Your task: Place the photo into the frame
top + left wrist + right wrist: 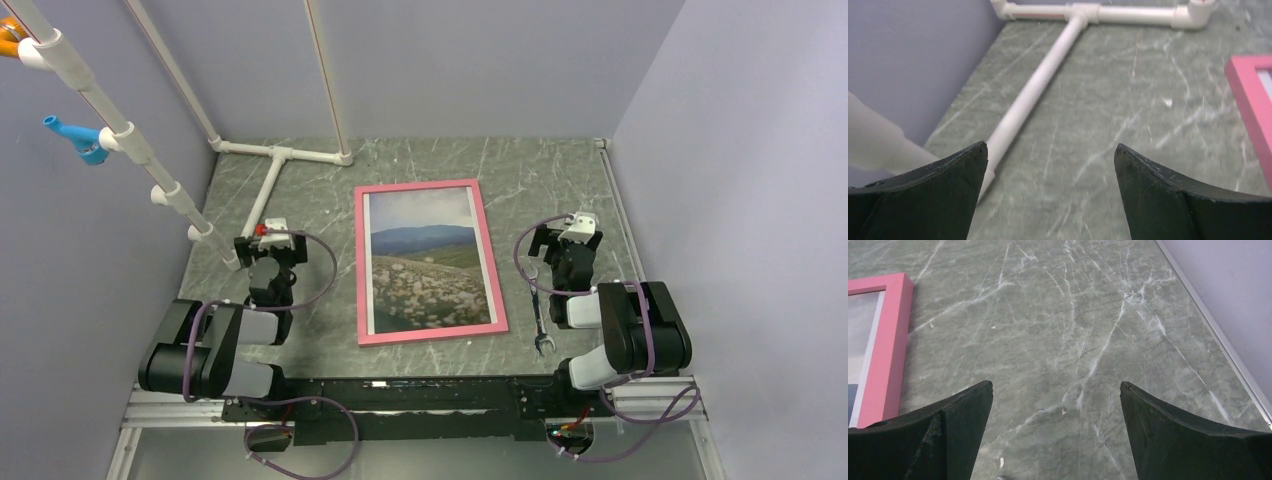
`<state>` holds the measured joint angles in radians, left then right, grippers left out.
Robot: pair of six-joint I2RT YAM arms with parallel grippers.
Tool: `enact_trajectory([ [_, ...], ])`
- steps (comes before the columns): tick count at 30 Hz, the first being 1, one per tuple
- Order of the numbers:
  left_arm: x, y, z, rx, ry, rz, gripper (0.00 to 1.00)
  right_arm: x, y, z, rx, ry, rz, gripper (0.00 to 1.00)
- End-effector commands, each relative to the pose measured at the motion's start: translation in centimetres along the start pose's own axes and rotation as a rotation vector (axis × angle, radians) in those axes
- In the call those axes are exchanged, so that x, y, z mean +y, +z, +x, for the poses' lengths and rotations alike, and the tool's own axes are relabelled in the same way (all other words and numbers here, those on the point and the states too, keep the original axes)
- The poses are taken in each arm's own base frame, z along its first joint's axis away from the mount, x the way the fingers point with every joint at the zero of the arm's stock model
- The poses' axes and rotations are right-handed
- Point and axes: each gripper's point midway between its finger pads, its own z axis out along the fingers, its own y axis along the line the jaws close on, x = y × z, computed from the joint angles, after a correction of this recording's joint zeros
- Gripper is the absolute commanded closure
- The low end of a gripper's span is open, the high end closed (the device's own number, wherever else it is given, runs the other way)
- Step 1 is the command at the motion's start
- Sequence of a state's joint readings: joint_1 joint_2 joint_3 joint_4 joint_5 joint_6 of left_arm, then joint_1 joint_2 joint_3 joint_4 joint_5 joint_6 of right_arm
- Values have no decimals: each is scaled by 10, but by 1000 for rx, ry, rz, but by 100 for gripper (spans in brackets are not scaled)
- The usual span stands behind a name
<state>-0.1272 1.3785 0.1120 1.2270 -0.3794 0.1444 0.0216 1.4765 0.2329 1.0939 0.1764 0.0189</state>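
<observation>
I'm seeing the photo lying inside the frame, with both arms sitting either side of it and holding nothing.

Starting at the left, a white pipe is lying along the table near the wall. The left arm is sitting just beside the pipe, its left jaws standing wide apart and empty. In the middle, the frame is lying flat and slightly askew. The photo is sitting face up within its pink edges, showing hills and a flowery field. To the right of the frame, a thin wrench-like tool is lying on the table close to the right arm. The right jaws are also gaping wide over the green marbled surface, gripping nothing, and a corner of the frame is showing off to their left.
</observation>
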Motion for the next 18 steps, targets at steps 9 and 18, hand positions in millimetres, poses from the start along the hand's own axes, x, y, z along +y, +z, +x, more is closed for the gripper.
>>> enact_trajectory([
  [9,11,14,-22,-48,-65,-64,1,-2,5,-11,-36,17,11,0],
  [18,10,14,-20,-41,-66,-59,1,-1,4,-11,-37,17,10,0],
])
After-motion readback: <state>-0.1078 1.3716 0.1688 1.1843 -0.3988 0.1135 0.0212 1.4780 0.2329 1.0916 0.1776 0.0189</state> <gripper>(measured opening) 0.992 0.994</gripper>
